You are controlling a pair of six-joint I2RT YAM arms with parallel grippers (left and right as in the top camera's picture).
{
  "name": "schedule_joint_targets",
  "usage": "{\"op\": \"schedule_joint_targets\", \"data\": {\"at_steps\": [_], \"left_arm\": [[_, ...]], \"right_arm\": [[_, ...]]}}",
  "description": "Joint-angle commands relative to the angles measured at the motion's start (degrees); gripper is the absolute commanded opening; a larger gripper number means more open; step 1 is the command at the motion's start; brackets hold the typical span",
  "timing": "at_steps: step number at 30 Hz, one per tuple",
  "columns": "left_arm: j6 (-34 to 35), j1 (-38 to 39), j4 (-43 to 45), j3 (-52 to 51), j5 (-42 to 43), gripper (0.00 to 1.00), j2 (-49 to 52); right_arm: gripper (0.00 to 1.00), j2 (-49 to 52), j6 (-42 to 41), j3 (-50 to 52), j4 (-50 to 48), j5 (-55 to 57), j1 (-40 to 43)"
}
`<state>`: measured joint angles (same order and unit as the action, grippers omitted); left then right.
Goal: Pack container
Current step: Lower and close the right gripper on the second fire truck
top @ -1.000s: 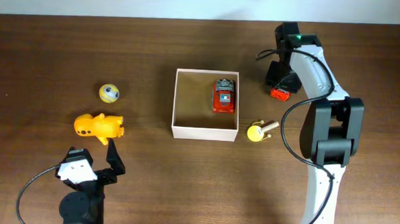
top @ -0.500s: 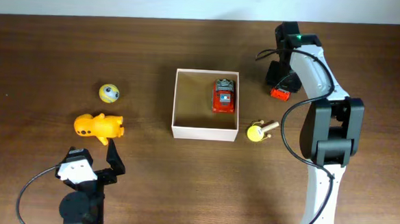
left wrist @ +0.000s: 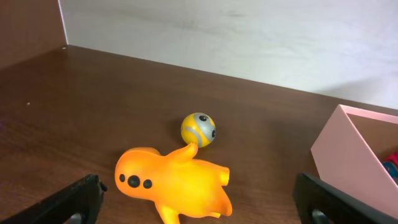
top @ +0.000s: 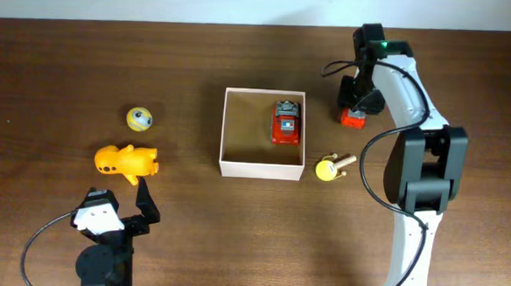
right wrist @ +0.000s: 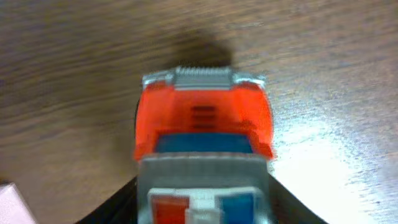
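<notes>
The right gripper [top: 353,114] grasps a car [right wrist: 204,121] by its sides over bare wood table [top: 469,84], near the container's [top: 260,169] right wall, with free room all round. The car is glossy orange-red with a ribbed grey grille. The container, thin white walls and tan inside, sits mid-table. A second car [top: 285,124] lies against its right wall, and a yellow peg toy [top: 328,169] lies by its front right corner. The left gripper [left wrist: 199,202] gapes wide, facing a smooth orange animal [left wrist: 174,186] and a ball [left wrist: 198,129].

counter [top: 67,54]: showing dark, satin wood grain
container [top: 259,170]: looking like matt cardboard, tan inside
toy truck [right wrist: 204,118]: gleaming as glossy plastic
yellow toy [left wrist: 174,186]: shining smooth, glossy
</notes>
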<state>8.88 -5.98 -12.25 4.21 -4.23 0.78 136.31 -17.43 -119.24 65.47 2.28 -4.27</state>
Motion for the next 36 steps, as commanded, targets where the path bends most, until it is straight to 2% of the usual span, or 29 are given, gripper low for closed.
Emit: {"op": "schedule_joint_targets", "data": {"at_steps": [1, 9, 17, 29, 30, 36], "left_arm": [[0.1, 0.0, 0.2, -0.5, 0.9, 0.99, -0.5], [0.1, 0.0, 0.2, -0.5, 0.9, 0.99, -0.5], [0.1, 0.0, 0.2, -0.5, 0.9, 0.99, -0.5], [0.1, 0.0, 0.2, -0.5, 0.9, 0.99, -0.5], [0.1, 0.0, 0.2, -0.5, 0.9, 0.99, -0.5], [0.1, 0.0, 0.2, -0.5, 0.9, 0.99, -0.5]], "right_arm": [[0.51, -4.2, 2.8, -4.3, 0.9, -2.6, 0.2], [0.52, -4.2, 5.2, -10.3, 3.3, -3.2, 0.2], [0.52, -4.0, 11.0, -10.3, 4.7, -3.1, 0.3], [0.53, -3.8, 11.5, -6.7, 4.8, -3.0, 1.8], [0.58, -3.8, 11.5, -6.1, 4.5, -3.0, 1.8], [0.62, -3.8, 11.5, -2.6, 2.8, -3.3, 1.7]]}}
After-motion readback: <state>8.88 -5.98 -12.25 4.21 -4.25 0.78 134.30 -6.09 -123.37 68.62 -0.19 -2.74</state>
